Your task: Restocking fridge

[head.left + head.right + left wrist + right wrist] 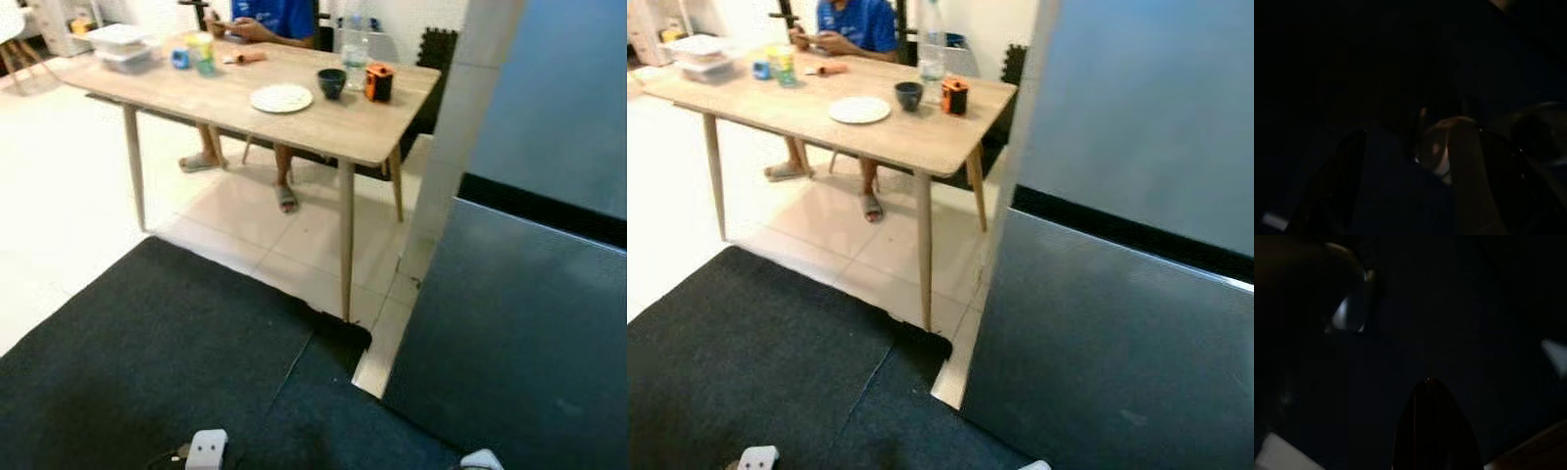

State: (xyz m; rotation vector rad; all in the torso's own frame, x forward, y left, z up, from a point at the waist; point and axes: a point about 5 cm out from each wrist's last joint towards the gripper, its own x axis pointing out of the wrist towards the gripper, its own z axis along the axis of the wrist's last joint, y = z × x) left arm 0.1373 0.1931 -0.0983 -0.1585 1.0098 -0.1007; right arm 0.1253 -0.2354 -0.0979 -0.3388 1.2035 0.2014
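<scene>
The fridge [529, 323] stands at the right with its grey-blue doors closed, the upper door [1146, 108] above a black gap. On the wooden table [323, 122] ahead stand a clear water bottle [355, 41], a dark cup [331, 82], an orange and black tape measure and a white plate [281, 98]. Both arms are moving low down. My left gripper [1418, 152] and my right gripper [1432, 426] are dim shapes in very dark wrist views.
A person in a blue shirt [274, 15] sits behind the table, sandalled feet [286, 199] under it. Stacked clear containers [120, 46] and a yellow-green cup [201, 51] sit at its far left. A black mat [167, 362] covers the floor before me, tiles beyond.
</scene>
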